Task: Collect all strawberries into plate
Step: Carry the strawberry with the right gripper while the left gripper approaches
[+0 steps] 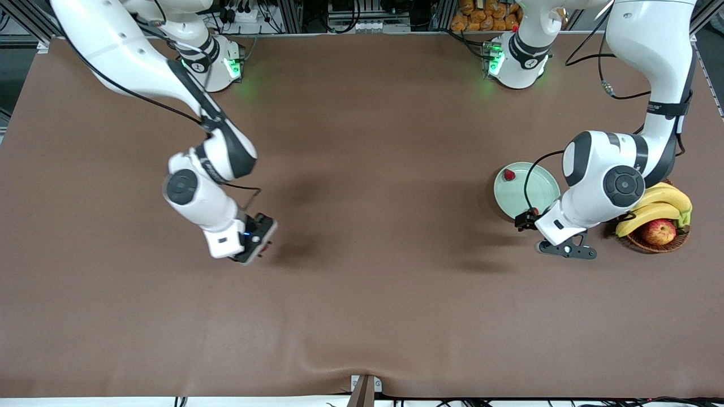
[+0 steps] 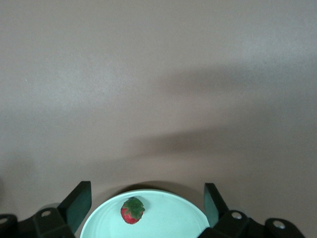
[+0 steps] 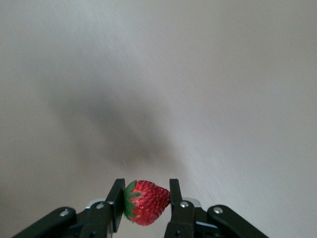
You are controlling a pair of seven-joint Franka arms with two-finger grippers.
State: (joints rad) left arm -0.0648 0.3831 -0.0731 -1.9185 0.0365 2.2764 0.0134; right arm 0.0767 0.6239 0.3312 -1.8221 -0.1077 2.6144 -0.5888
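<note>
The pale mint-green plate (image 1: 517,198) lies toward the left arm's end of the table. Two strawberries lie in it near the rim. One also shows in the left wrist view (image 2: 132,210), lying on the plate (image 2: 171,220). My left gripper (image 1: 525,220) hangs over the plate's edge, open and empty (image 2: 147,193). My right gripper (image 1: 266,243) is over bare table toward the right arm's end. It is shut on a third strawberry (image 3: 147,202), held sideways between both fingers. I cannot make out a fourth strawberry.
A brown wicker basket (image 1: 673,244) with bananas (image 1: 659,203) and a red-yellow apple (image 1: 659,232) stands beside the plate, at the left arm's end, partly under the left arm. Brown cloth covers the table.
</note>
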